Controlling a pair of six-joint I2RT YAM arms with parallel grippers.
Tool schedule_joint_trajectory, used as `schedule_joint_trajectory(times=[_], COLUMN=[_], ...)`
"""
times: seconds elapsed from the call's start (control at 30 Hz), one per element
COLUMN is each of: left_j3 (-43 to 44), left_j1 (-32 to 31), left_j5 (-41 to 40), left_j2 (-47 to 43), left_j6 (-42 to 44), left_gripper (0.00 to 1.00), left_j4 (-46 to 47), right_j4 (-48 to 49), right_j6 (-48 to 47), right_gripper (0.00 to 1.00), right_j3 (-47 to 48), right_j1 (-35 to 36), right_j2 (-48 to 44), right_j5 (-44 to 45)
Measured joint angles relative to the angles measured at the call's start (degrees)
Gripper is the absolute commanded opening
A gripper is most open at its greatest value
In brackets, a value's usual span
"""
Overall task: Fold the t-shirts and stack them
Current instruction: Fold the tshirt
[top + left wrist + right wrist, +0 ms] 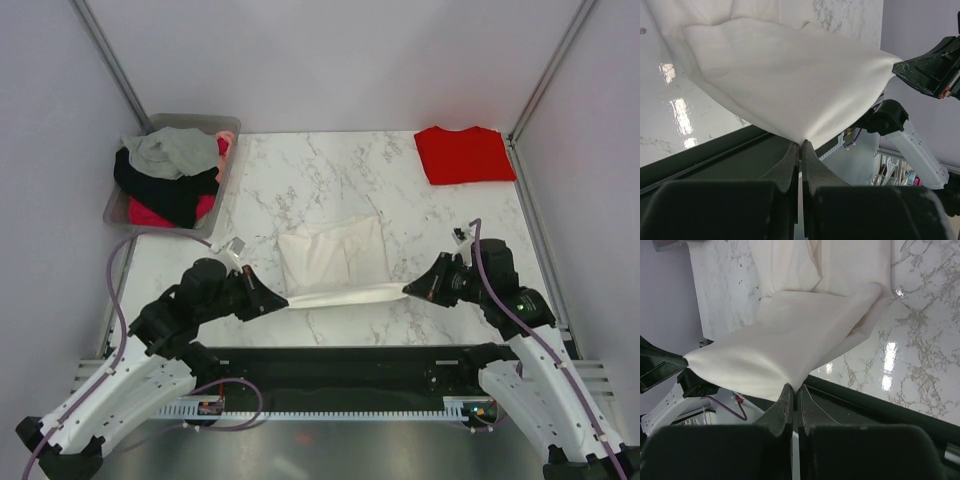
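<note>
**Both claws pinch the near edge, cream tee stretched taut**

The left claw (283,297) is clamped shut on one corner of the cream-white t-shirt (335,255), and the right claw (408,289) is clamped shut on the opposite corner. Both wrist views confirm it: cloth is nipped right between closed fingertips and fans out from there.

The held edge runs left to right as a tight band between the two claws, lifted well above the marble surface (310,170) and roughly parallel to its near edge. The rest of the tee lies flat beyond that band, farther from the arm bases, and looks already doubled over. No chest print shows.

Everything turns on that geometry. The body of the shirt lies straight ahead of both claws, so a fold would likely carry the band forward over it. Neither arm is nearer; each owns its own end, so they would have to travel together or the band would skew.

There is room to work. Bare marble stretches beyond the tee. The red t-shirt (463,154) sits folded at the far right corner, well apart, and looks like the base of the stack. The grey bin (195,119) of heaped clothes sits at the far left, clear of the left arm. The near edge is right behind the claws, so there is little room to pull back.
</note>
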Motion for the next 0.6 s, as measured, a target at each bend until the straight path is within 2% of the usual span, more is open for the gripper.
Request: schedule_joint_trajectory(times=[0.17,0.27,0.43,0.6], left_j3=[9.14,13.88,16.9,19.23], left_j1=[-0.04,-0.04,0.57,4.79], left_j5=[-2.56,-4.9,-9.07,-10.25], left_j2=[6.95,13.03,21.05,26.21], left_j6=[0.2,1.09,2.82,5.27], left_gripper=[0.02,0.02,0.02,0.02], left_j4=[-4.7,-5.01,-5.31,-4.63], right_j4=[-4.42,-4.46,-3.08,-1.33], right_j6=[-0.79,-2.38,-4.72,-6.75], right_gripper=[0.0,0.0,0.0,0.0], right_j3=[9.57,15.28,20.26,24.68], right_j1=[0.07,0.07,0.04,0.09], right_j2=[6.99,14.21,24.11,34.38], right_j5=[1.88,4.37,7.32,8.17])
